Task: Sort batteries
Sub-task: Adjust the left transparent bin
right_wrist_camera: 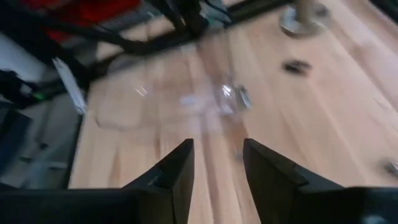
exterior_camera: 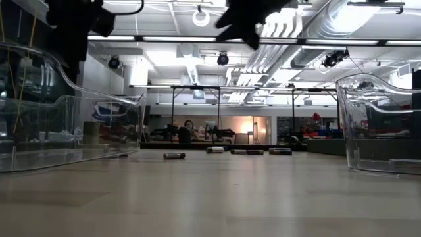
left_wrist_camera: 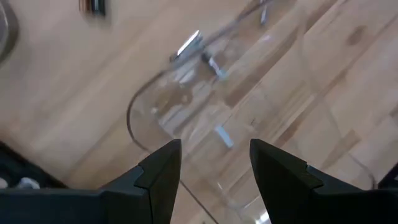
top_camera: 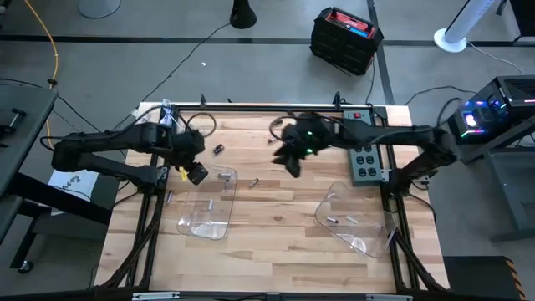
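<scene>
Stretching wide under open ceiling ducts and strip lights, with a pale wooden table (top_camera: pixel 276 209) bearing 2 clear trays: left tray (top_camera: pixel 207 219), right tray (top_camera: pixel 355 219). Hovering above the left tray, left gripper (left_wrist_camera: pixel 214 163) parted and holding nothing. Hanging over the table's middle, right gripper (right_wrist_camera: pixel 217 163) likewise parted, empty. Lying scattered, batteries (top_camera: pixel 218 150) on bare wood (others already in trays). Risking, probably, a cell rolling away if nudged sideways.
</scene>
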